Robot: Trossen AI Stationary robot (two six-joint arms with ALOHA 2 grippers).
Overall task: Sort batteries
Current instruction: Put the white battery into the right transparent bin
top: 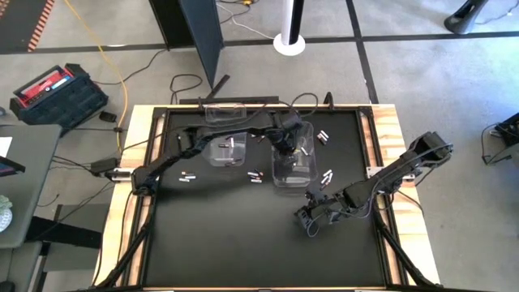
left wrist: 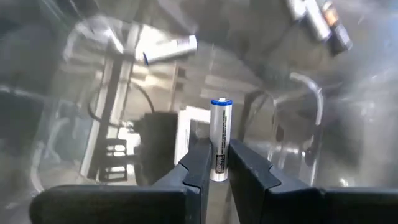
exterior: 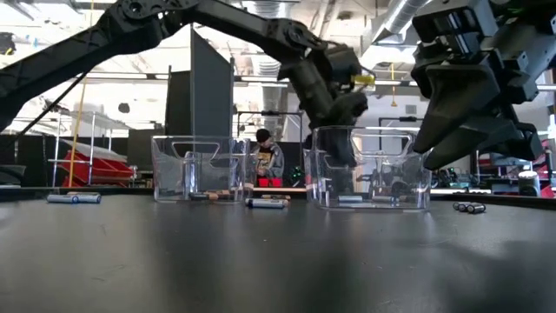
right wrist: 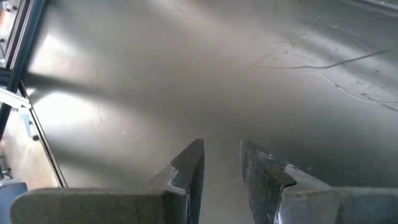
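Black tabletop, two clear bins, loose batteries [top: 188,176] scattered.
Your left gripper [left wrist: 216,169] pinches a white battery [left wrist: 221,134] inside the right-hand bin [top: 292,174]; release low. Right gripper [right wrist: 222,163] hovers empty, slightly parted.

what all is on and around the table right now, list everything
clear bins: two, transparent, far half of the table; one left of the other
loose batteries: several small groups, white and dark, on the black mat around the bins
held battery: one, white with blue tip, upright
table: one, black mat, wooden rim
toolbox: one, red and dark, floor at left
person: one, in the room behind the bins
left end effector: shut on the held battery, inside a bin
right end effector: slightly open, empty, over bare mat near the right edge
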